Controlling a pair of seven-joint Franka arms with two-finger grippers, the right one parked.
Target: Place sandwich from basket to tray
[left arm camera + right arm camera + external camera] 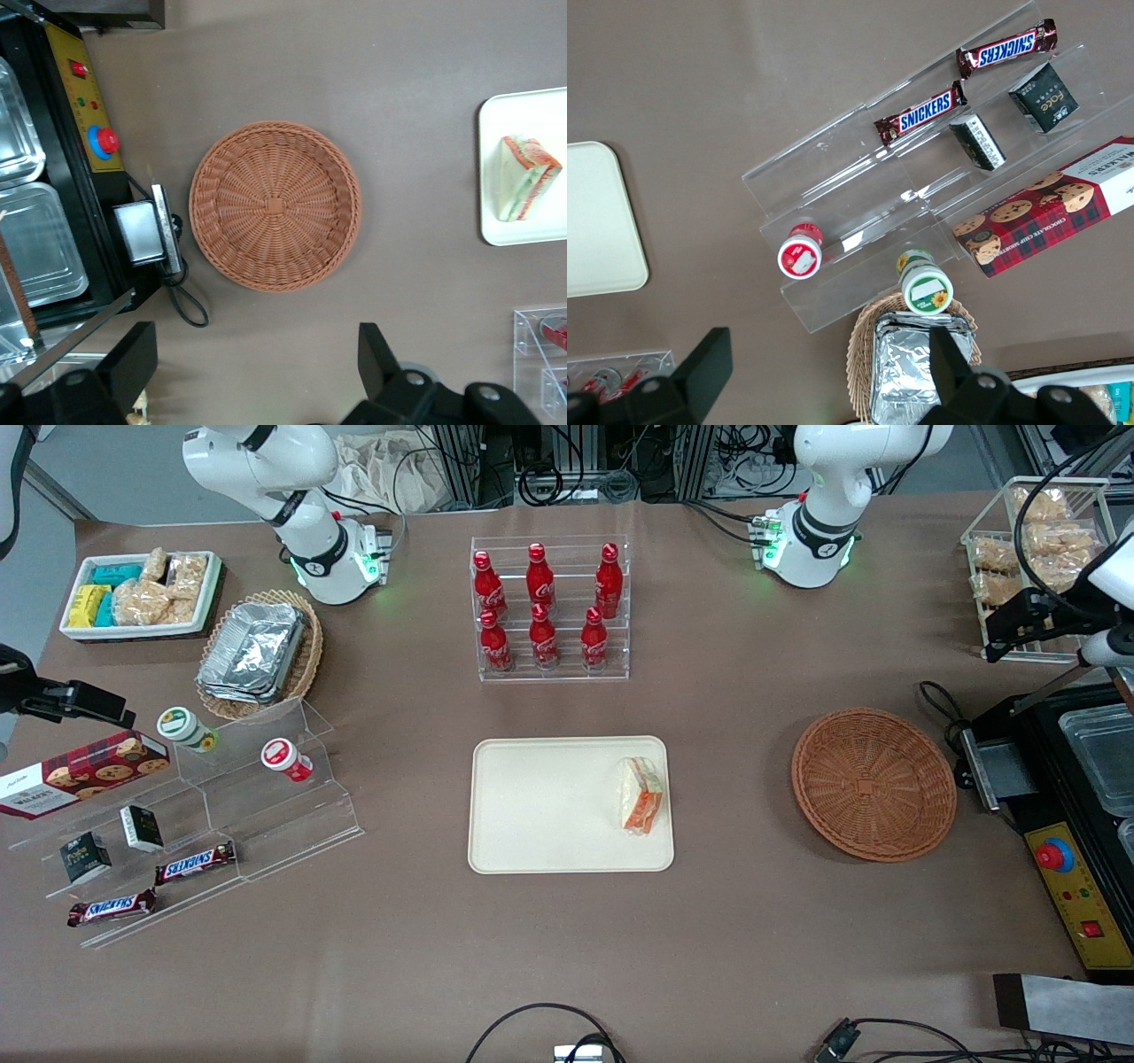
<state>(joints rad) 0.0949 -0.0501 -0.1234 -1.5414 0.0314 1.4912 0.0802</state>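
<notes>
The sandwich [641,794] [524,177], a wrapped white-bread triangle with orange and green filling, lies on the cream tray [549,806] [523,115], at the tray's end nearest the basket. Nothing is in the round reddish-brown wicker basket [873,784] [275,205], which sits on the table beside the tray, toward the working arm's end. My left gripper [1010,631] [257,372] hangs high over the table, farther from the front camera than the basket and apart from it. It is open, with only bare table showing between its fingers.
A black machine with a red button [1056,856] [104,142] stands beside the basket, its cable [182,301] trailing close to the rim. A white wire rack of bagged snacks [1032,540] is near the gripper. A rack of cola bottles [549,607] stands farther back than the tray.
</notes>
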